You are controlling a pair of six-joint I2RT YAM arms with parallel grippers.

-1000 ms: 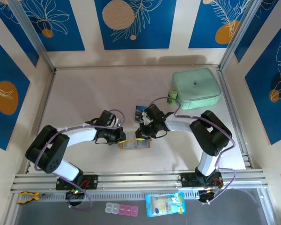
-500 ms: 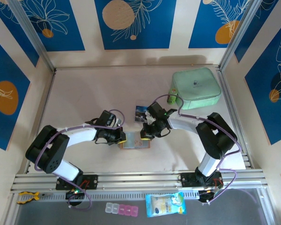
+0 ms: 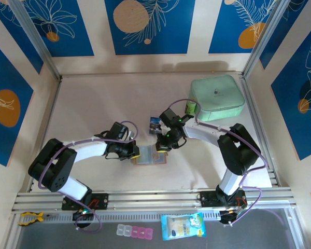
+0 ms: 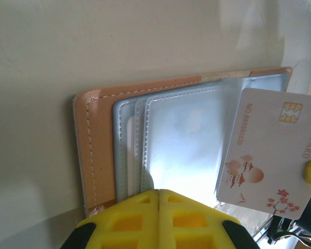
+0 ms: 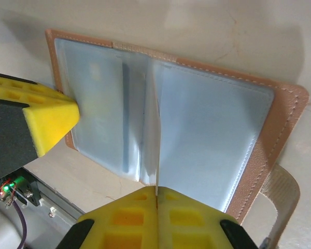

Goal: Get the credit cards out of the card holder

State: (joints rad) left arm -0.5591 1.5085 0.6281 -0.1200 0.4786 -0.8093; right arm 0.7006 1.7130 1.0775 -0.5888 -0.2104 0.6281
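Your right gripper [image 5: 157, 196] is pinched on a pale card [image 4: 269, 150] with pink flowers on it. The card stands up over the open brown wallet [image 4: 181, 129]. Your left gripper [image 4: 158, 201] is squeezed tight on the wallet's edge. The wallet lies flat on the table [image 3: 93, 104] between your two arms. A dark card [image 3: 155, 123] lies near it, on the far side.
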